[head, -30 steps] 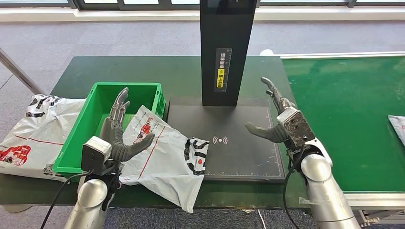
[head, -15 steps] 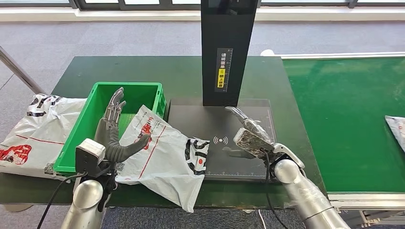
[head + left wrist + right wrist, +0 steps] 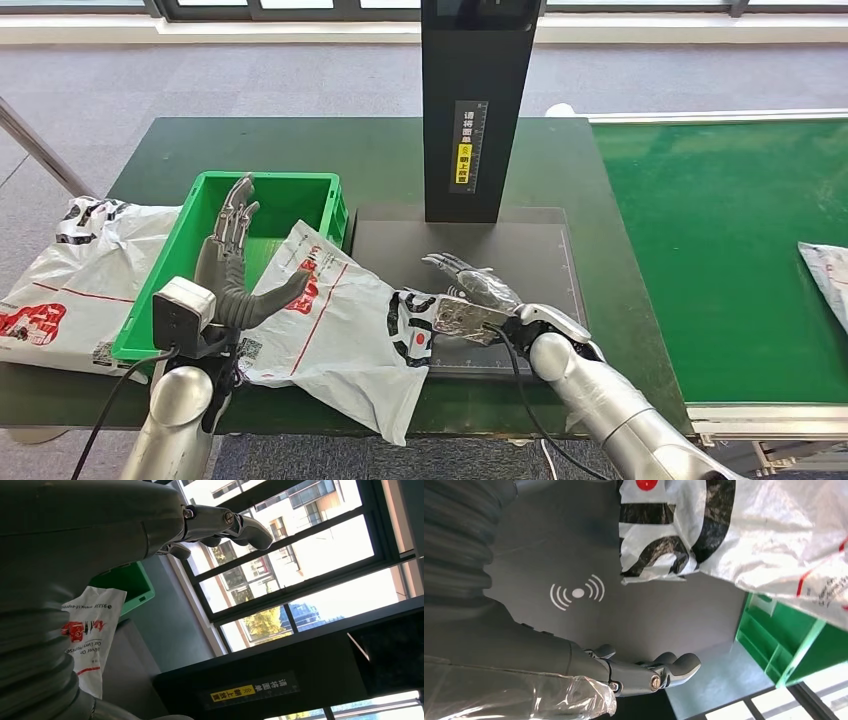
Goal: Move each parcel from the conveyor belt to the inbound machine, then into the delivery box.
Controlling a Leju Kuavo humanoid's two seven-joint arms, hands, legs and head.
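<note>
A white parcel lies half on the black scanner plate and half against the green box (its lower corner overhangs the desk edge). The right hand hovers over the plate beside the parcel, fingers spread, grasping nothing. The left hand is raised over the box, released.

Centre frame: white parcel straddles green box rim and scanner pad, blocking the box's right side. Black column bars upper centre. Right arm crosses pad right half; conveyor at right lies mostly unobstructed.
</note>
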